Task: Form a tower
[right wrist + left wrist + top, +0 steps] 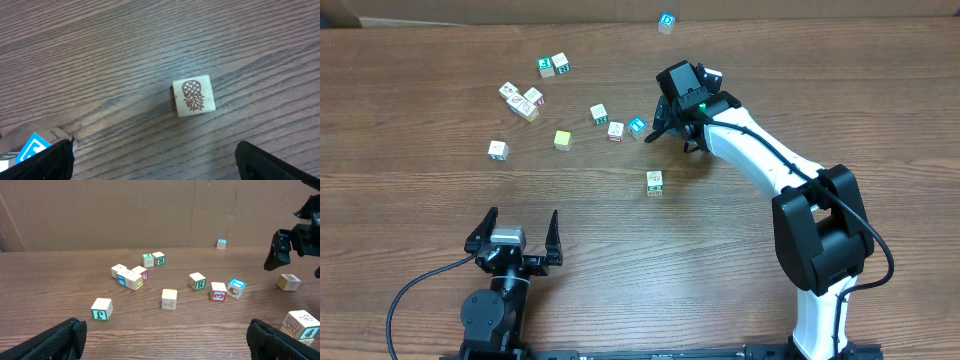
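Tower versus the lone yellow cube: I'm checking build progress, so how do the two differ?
The tower is cubes stacked upright; the yellow cube lies single. The tower's top is white with dark marks; the yellow cube's top is plain yellow. Both are small wooden blocks.

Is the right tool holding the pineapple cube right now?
No, the pineapple cube lies on the table, clear of both sides of the wide-open right tool.
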You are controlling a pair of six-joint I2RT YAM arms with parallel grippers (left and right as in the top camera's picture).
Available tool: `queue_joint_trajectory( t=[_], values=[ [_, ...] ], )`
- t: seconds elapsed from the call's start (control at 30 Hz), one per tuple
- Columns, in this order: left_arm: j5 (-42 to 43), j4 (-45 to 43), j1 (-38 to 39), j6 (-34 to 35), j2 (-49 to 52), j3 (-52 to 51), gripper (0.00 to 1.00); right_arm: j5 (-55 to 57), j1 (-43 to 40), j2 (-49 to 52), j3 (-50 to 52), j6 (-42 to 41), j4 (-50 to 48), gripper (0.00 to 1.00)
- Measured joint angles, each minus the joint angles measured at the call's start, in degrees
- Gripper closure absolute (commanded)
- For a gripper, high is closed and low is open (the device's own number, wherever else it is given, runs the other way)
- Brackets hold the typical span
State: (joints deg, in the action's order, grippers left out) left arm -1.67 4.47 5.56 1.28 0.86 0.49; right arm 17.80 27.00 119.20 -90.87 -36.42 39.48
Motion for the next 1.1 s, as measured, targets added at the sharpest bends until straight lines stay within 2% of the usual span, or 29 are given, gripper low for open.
queue_joint_trajectory(
  t=[1.1],
  values=[
    [0.0,0.0,0.0,0.0,0.0,0.0,0.01,0.0,0.0,0.0,0.0,0.0,-0.9,0.00]
  ],
)
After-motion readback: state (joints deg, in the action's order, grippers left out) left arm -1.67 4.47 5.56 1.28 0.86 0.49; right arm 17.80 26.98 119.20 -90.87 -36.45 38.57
